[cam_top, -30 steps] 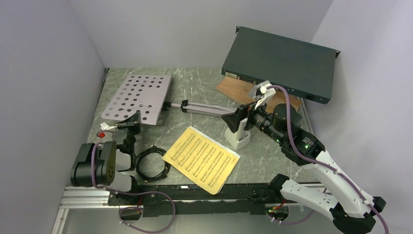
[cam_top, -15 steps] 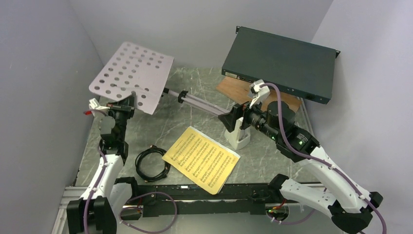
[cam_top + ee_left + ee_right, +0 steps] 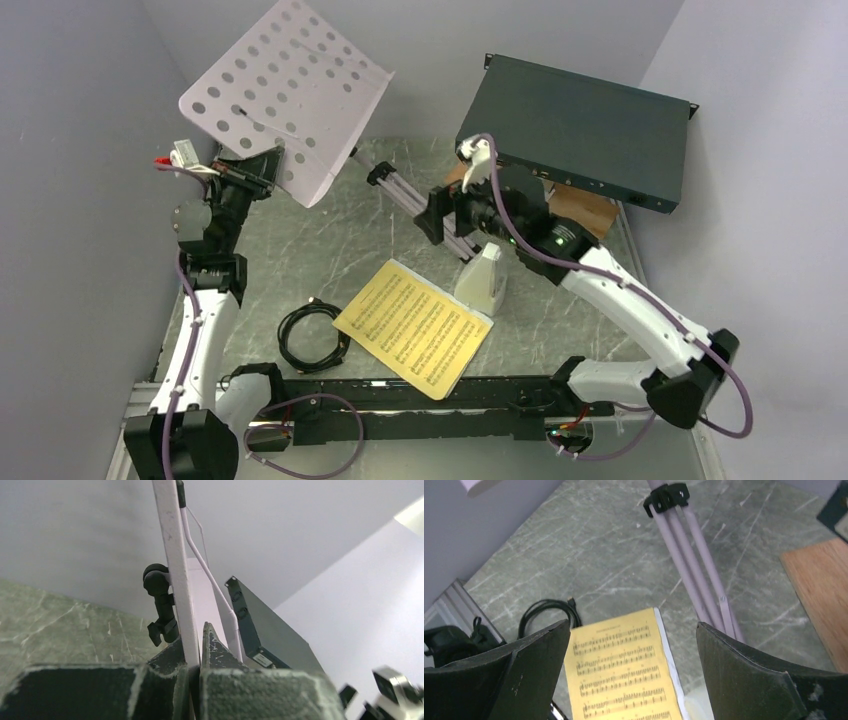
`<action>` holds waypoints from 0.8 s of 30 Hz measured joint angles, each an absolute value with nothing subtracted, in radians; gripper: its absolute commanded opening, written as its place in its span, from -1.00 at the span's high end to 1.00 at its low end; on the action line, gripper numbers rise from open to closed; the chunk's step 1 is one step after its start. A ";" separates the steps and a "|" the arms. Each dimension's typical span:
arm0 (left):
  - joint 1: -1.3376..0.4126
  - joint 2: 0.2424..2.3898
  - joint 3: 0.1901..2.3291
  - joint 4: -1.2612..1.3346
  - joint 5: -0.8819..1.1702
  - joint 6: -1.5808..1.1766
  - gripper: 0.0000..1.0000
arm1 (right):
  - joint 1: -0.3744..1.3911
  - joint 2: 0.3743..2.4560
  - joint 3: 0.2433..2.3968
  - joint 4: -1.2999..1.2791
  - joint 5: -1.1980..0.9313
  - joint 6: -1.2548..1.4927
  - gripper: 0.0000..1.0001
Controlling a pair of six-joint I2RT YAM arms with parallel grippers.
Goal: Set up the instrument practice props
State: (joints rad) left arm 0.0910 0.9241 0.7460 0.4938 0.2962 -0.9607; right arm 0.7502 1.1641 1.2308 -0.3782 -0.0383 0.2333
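Observation:
The pale grey perforated music stand (image 3: 285,90) is lifted at the back left. Its silver tripod legs (image 3: 405,198) slope down to the table. My left gripper (image 3: 262,165) is shut on the plate's lower edge. The left wrist view shows that edge (image 3: 172,555) clamped between my fingers (image 3: 197,650). My right gripper (image 3: 433,213) is open and empty beside the folded legs (image 3: 694,575), which lie ahead of my right finger (image 3: 764,675). The yellow sheet music (image 3: 413,326) lies flat in front and shows below the open gripper (image 3: 633,625). The white metronome (image 3: 483,280) stands to its right.
A coiled black cable (image 3: 312,335) lies left of the sheet music and shows in the right wrist view (image 3: 544,612). A dark-green metal box (image 3: 580,130) leans at the back right over a wooden board (image 3: 590,210). Grey walls close in on the left, back and right.
My left gripper has raised the stand's plate from the table to high at the back left. My right gripper has moved from over the metronome back and left to the tripod legs.

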 measured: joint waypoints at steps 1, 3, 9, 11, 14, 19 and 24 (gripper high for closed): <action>0.091 0.929 0.766 0.492 0.317 -0.952 1.00 | 0.750 1.196 1.259 -0.376 -0.038 0.237 -0.99; 0.088 0.932 0.811 0.480 0.369 -0.918 1.00 | 0.751 1.253 1.313 -0.365 -0.034 0.263 -1.00; 0.059 0.929 0.902 0.472 0.484 -0.843 1.00 | 0.750 1.336 1.410 -0.282 0.035 0.466 -1.00; 0.051 0.922 0.913 0.474 0.512 -0.826 1.00 | 0.749 1.361 1.452 -0.259 0.059 0.543 -1.00; 0.044 0.913 0.923 0.485 0.553 -0.805 1.00 | 0.747 1.394 1.507 -0.213 0.089 0.661 -0.99; 0.027 0.911 0.941 0.510 0.608 -0.785 1.00 | 0.733 1.413 1.516 -0.142 0.120 0.859 -0.71; 0.008 0.905 0.949 0.534 0.661 -0.763 1.00 | 0.730 1.425 1.507 -0.095 0.149 1.013 -0.39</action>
State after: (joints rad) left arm 0.0078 0.9047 0.9489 0.5343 0.6605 -0.7631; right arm 0.7296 1.4250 1.5074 -0.0952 0.1490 1.0130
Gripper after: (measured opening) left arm 0.065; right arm 0.784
